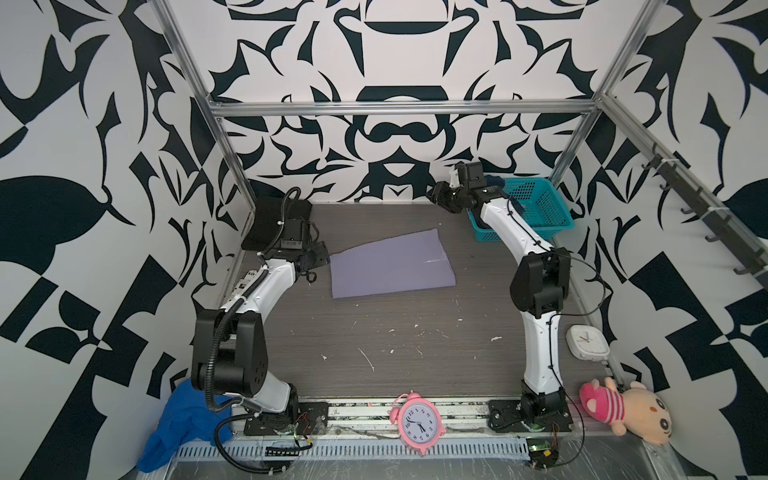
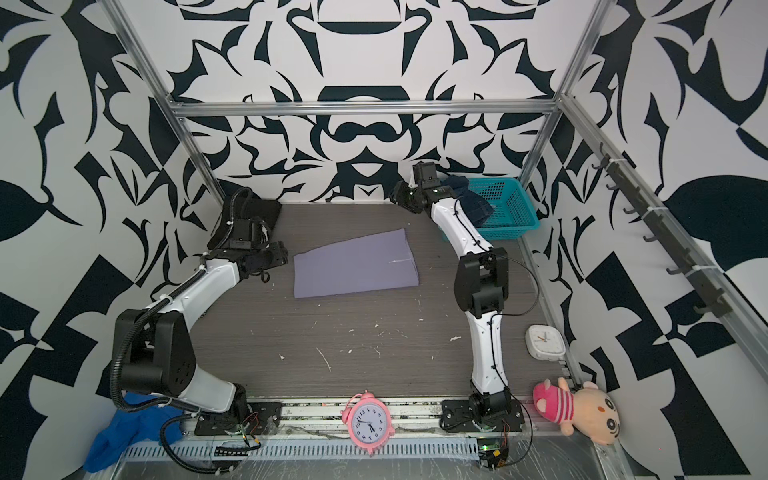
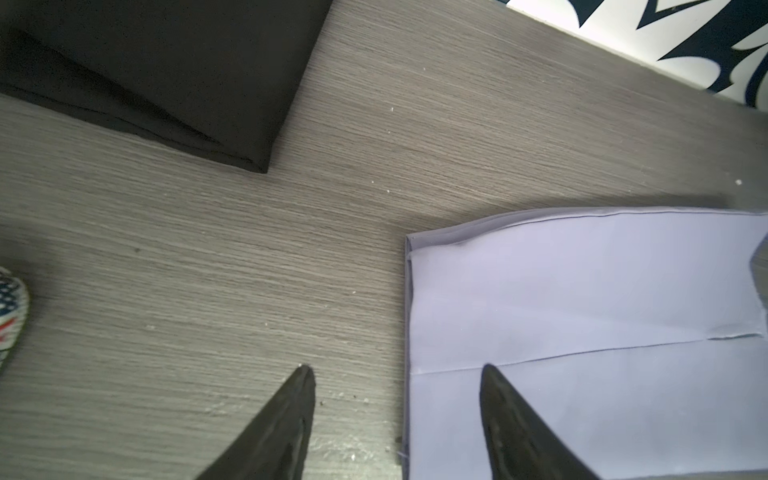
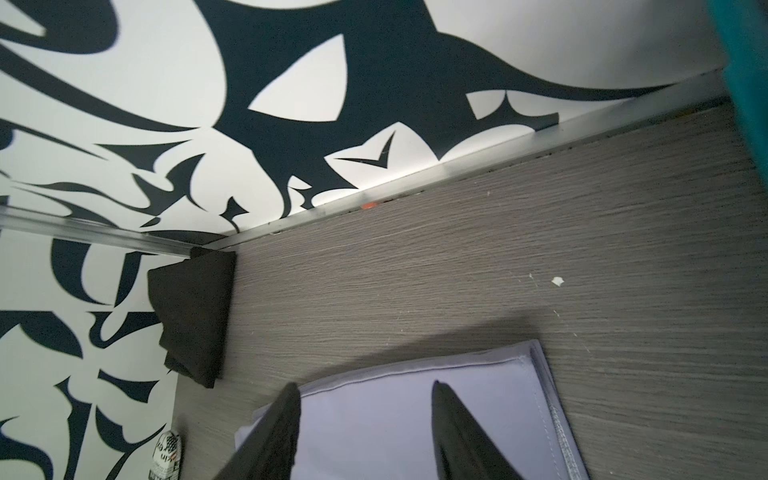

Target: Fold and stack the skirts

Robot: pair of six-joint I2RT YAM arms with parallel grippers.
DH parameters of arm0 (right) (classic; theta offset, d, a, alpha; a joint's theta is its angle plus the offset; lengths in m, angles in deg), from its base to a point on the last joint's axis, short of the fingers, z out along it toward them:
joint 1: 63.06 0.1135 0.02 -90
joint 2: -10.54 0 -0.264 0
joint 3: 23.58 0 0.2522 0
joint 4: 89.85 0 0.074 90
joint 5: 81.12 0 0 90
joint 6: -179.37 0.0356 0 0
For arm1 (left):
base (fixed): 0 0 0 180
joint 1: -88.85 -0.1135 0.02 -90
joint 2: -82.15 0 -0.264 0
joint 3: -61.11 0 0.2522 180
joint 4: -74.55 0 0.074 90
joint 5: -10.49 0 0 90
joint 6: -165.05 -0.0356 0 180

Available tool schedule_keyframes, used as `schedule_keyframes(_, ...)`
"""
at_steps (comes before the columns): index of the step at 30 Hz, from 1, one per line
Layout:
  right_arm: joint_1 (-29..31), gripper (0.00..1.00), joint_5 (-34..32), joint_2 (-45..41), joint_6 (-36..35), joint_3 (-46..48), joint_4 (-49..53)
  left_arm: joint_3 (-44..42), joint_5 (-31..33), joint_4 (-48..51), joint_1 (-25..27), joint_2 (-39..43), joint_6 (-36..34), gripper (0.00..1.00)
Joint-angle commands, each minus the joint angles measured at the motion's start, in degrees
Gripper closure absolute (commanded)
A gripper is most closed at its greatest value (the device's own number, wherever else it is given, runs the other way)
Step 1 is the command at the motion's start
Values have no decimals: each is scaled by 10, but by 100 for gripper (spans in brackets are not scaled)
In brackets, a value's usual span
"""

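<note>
Clutter lines the bottom edge of both top views: a pink alarm clock (image 1: pixel 417 422), a blue knit cloth (image 1: pixel 183 419) lower left and a plush toy (image 1: pixel 623 409) lower right. At mid-frame you have the lavender skirt (image 1: pixel 390 264), folded flat on the table (image 1: pixel 374 332). Your left gripper (image 3: pixel 397 368) hangs at its left edge, jaws apart and empty. Your right gripper (image 4: pixel 365 383) hovers past its upper right corner, jaws also apart, holding nothing. Farther back, the black skirt (image 1: pixel 266 216) lies folded by the left wall. The denim skirt (image 2: pixel 478 205) sits in the teal basket (image 1: pixel 530 181) upper right.
</note>
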Motion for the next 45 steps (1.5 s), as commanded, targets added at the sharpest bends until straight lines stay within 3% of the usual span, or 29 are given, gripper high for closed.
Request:
schedule_keyframes(1, 15, 52, 28, -98, -29, 103, -45, -23, -34, -8, 5, 21, 18, 36)
schedule_keyframes(5, 33, 68, 34, -140, -42, 258, -122, -19, -50, -35, 37, -11, 22, 43)
schedule_keyframes(11, 51, 84, 27, -93, -61, 315, -160, -9, -86, -115, 48, -108, 48, 51)
schedule_keyframes(19, 50, 86, 23, -12, -67, 286, -183, 11, -97, -166, 42, -218, 95, 54)
schedule_keyframes(25, 43, 87, 4, 1, -56, 335, -214, -8, -94, -179, 37, -223, 100, 55)
schedule_keyframes(39, 43, 89, -48, -147, 0, 597, -275, -18, -138, -160, 56, -224, 51, 52)
schedule_keyframes(45, 43, 88, -55, -193, -4, 613, -249, -55, -106, -149, 56, -148, 77, 50)
